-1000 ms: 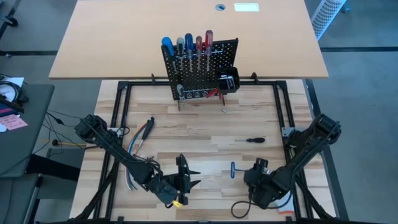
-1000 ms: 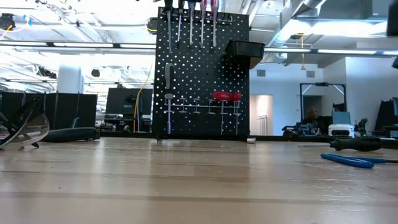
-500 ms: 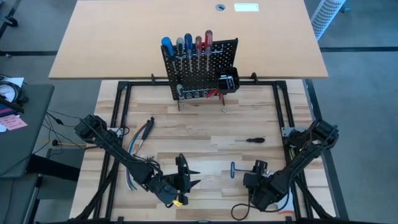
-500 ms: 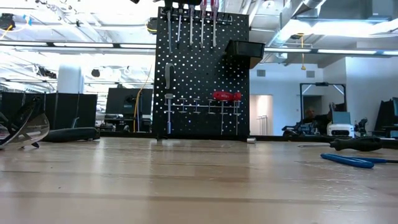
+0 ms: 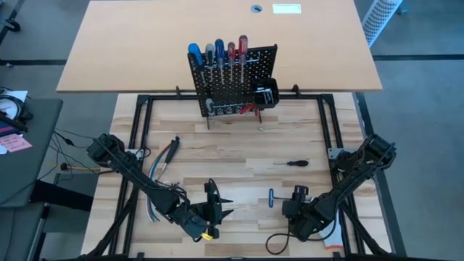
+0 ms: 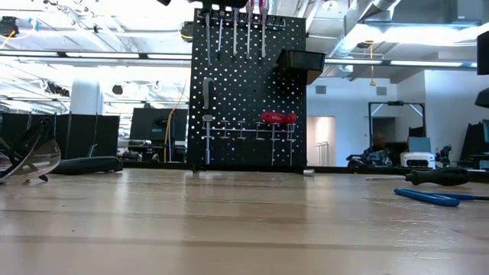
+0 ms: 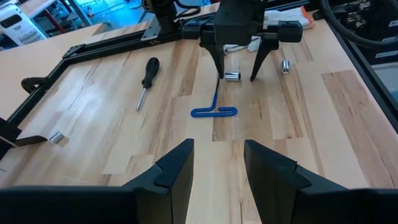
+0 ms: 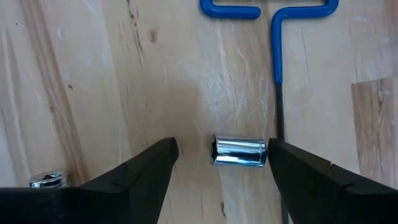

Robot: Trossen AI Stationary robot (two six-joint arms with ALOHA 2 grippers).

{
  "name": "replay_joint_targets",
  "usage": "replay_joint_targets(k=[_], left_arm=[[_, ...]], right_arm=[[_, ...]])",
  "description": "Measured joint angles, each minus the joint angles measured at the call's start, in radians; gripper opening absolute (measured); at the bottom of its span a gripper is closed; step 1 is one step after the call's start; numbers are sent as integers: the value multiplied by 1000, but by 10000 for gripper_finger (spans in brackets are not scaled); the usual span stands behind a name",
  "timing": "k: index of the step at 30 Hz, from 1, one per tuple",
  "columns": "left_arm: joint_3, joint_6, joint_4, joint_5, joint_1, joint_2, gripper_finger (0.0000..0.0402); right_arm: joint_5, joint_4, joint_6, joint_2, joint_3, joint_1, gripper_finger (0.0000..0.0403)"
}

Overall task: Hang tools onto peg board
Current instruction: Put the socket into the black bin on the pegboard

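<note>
- While no readable lettering shows anywhere, the right gripper (image 8: 219,163) stands wide over the table (image 5: 239,156), a chrome socket (image 8: 239,151) lying between its fingers (image 8: 146,168), untouched.
- Blue T-handle key (image 8: 273,25) lies just beyond the socket.
- Left gripper (image 7: 216,165) hovers, partly spread, empty.
- Peg board (image 5: 232,83) stands well apart.

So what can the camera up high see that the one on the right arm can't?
Only the high view shows the peg board with screwdrivers hung on it, the small black screwdriver lying on the table, and both arms. Only the right wrist view shows the shiny metal socket lying between the right tool's open fingers. Both show the blue T-handle key on the wood.
</note>
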Motion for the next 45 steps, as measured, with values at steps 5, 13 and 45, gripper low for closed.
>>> replay_joint_targets(k=[5,13,45], left_arm=[[0,-14,-16,0,0,0,136],[0,-19,-15,0,0,0,136],[-3,-66,-62,-47,-1,0,136]], right_arm=[[-10,-1,4,-1,0,-18,268],[-13,34,-12,-4,-19,-28,158],[150,222,-945,-446,446,-1114,103]])
